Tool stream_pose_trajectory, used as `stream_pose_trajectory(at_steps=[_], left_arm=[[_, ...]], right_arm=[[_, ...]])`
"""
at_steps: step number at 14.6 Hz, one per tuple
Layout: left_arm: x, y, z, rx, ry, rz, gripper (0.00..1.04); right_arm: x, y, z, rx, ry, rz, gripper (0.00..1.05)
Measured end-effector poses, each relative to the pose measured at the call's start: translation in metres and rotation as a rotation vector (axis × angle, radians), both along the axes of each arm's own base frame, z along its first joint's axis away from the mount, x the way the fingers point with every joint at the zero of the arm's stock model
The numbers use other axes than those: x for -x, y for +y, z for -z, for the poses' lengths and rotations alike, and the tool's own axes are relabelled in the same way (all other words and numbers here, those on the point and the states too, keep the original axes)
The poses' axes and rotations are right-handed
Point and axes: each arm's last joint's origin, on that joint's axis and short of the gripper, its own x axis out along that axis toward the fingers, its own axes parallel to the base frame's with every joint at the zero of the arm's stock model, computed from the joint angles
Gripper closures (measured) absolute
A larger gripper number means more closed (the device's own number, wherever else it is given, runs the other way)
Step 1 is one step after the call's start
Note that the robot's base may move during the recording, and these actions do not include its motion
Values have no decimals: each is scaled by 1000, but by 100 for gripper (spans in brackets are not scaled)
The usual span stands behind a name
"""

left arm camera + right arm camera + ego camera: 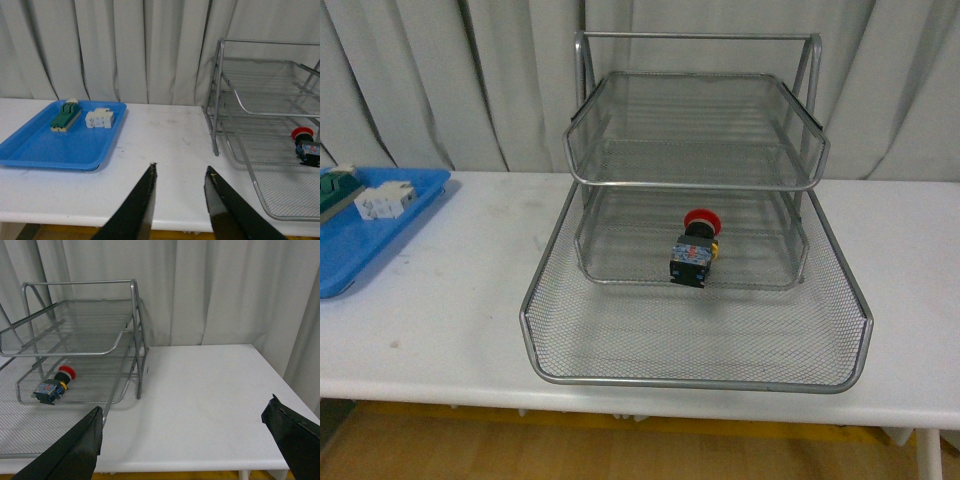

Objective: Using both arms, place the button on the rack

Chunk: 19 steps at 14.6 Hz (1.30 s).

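Note:
The button (694, 249), with a red cap, yellow collar and black-and-blue body, lies on its side in the silver wire-mesh rack (620, 340), on the mesh at the front lip of the middle tray. It also shows in the left wrist view (306, 147) and in the right wrist view (55, 385). The rack also shows in those views (235, 100) (75, 315). My left gripper (180, 170) is open and empty above the table edge, left of the rack. My right gripper (185, 415) is wide open and empty, right of the rack. Neither arm shows in the front view.
A flat blue tray (365, 240) sits at the table's left end, also in the left wrist view (45, 145). It holds a green terminal block (65, 116) and a white blocky component (100, 119). Grey curtains hang behind the white table (450, 300).

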Motion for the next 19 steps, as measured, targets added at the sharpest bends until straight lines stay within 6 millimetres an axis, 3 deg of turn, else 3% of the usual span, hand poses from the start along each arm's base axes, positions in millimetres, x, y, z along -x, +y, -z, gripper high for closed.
stream_pose_trajectory(at_steps=[2, 4, 5, 6, 8, 10, 12, 15, 16, 19], left_arm=[[0, 0, 0, 0, 0, 0, 49], [0, 0, 0, 0, 0, 0, 24], [0, 0, 0, 0, 0, 0, 11], [0, 0, 0, 0, 0, 0, 6], [0, 0, 0, 0, 0, 0, 7], [0, 0, 0, 0, 0, 0, 7], [0, 0, 0, 0, 0, 0, 7], [0, 0, 0, 0, 0, 0, 7], [0, 0, 0, 0, 0, 0, 7], [0, 0, 0, 0, 0, 0, 7]], right_arm=[[-3, -1, -6, -19, -47, 59, 6], [-37, -4, -37, -58, -99, 82, 6], [-63, 3, -55, -92, -115, 5, 6], [-102, 14, -70, -140, -48, -48, 6], [-165, 44, -52, -197, 274, -119, 12], [-196, 79, -37, -170, 494, -187, 36], [-196, 110, -50, -126, 555, -277, 60], [-181, 134, -39, -75, 707, -336, 94], [-143, 158, 24, -33, 934, -351, 103], [-142, 161, 31, -32, 946, -353, 103]])
